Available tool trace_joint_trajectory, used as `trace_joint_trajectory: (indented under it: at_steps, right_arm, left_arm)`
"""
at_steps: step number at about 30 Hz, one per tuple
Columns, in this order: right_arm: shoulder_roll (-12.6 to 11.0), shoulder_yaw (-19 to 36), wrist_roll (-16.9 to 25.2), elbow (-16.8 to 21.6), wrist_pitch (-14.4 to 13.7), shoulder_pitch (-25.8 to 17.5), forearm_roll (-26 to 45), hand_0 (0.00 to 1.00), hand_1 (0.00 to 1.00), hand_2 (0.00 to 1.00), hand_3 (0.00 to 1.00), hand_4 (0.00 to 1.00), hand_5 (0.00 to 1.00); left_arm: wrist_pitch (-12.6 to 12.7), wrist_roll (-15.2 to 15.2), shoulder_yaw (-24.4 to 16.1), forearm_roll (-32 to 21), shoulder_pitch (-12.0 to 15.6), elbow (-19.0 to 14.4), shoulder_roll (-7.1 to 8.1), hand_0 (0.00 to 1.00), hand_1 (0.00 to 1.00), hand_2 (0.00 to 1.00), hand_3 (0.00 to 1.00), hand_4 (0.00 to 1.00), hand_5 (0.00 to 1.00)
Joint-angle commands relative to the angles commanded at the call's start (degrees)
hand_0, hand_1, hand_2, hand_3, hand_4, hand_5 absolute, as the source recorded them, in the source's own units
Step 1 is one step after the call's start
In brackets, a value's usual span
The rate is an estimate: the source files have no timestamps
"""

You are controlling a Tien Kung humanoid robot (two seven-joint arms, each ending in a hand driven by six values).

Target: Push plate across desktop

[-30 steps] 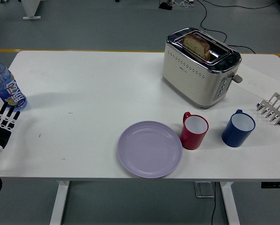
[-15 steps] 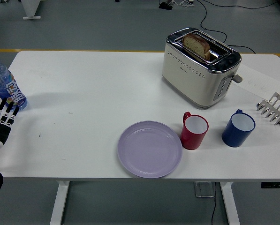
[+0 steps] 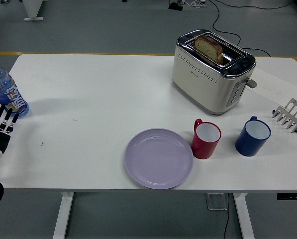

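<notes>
A round lilac plate (image 3: 159, 158) lies flat near the table's front edge, a little right of centre. My left hand (image 3: 0, 123) is at the far left edge of the table, fingers stretched out flat and holding nothing, far from the plate and just below a water bottle. My right arm is out of view.
A blue-capped water bottle (image 3: 7, 91) stands at the left edge. A red mug (image 3: 206, 139) sits right beside the plate, a blue mug (image 3: 252, 136) further right. A cream toaster (image 3: 213, 70) with bread stands behind them. A metal rack (image 3: 290, 115) and a paper sheet (image 3: 273, 87) lie at the right edge.
My left hand has drifted slightly left and away from the near edge beside the bottle. Nothing else moved.
</notes>
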Motion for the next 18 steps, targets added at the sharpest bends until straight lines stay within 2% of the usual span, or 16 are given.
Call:
trace_joint_trajectory:
  at_steps: [18]
  right_arm:
    - [0.1,0.0,-0.3,0.1,-0.2,0.0,0.0,0.695,0.663,0.77,0.617,0.447,0.388]
  left_arm:
    - [1.1,-0.4,0.6,0.1,0.3,0.5,-0.92,0.767,0.779,0.788,0.722,0.536,0.998]
